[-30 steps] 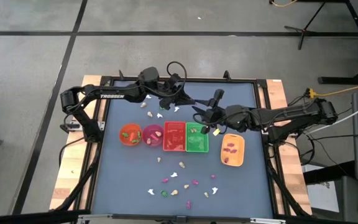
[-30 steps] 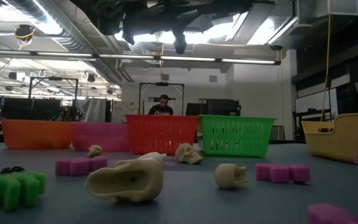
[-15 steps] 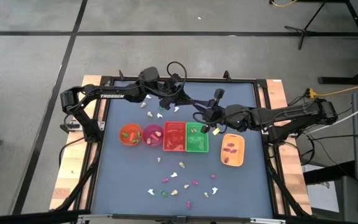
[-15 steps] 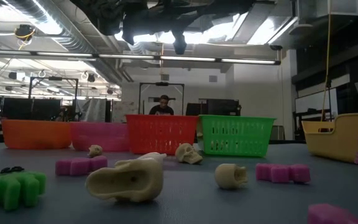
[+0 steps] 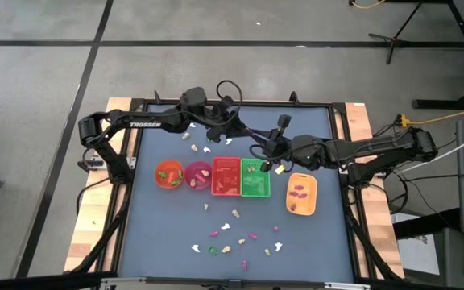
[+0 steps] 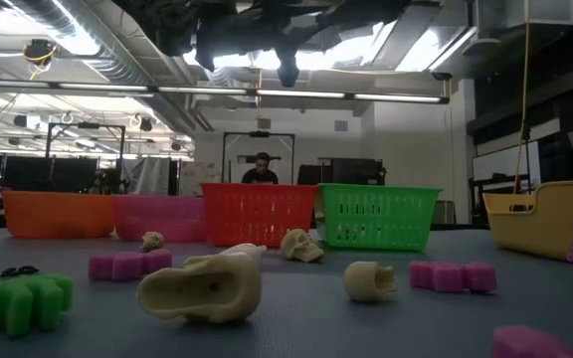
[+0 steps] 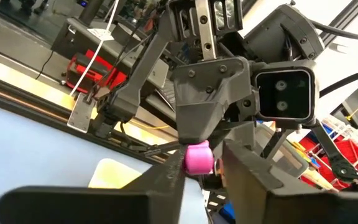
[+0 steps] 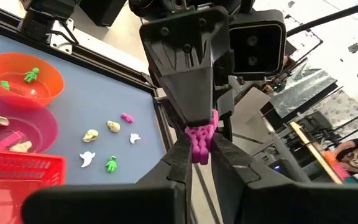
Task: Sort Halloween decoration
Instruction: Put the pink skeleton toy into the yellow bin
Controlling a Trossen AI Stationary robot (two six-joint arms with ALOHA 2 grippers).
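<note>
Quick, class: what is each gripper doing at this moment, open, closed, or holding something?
Left gripper: opening, letting go of the magenta-pink trinket to the right gripper.
Right gripper: closed on the same trinket, mid-air above the table.

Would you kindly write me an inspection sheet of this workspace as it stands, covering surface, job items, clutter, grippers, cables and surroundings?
Surface: dark blue table, wooden boards along both sides.
Job's things: loose trinkets scattered in front of the containers and a few behind them; a magenta trinket lies nearest the low camera.
Containers: orange bowl, pink bowl, red basket, green basket, yellow tray in a row.
Clutter: nothing seen.
Grippers: left gripper and right gripper meet fingertip to fingertip behind the green basket, the right shut on one magenta trinket, the left opening.
Cables: black loop above the left arm; yellow cable at the right.
Surroundings: person far behind the baskets.
</note>
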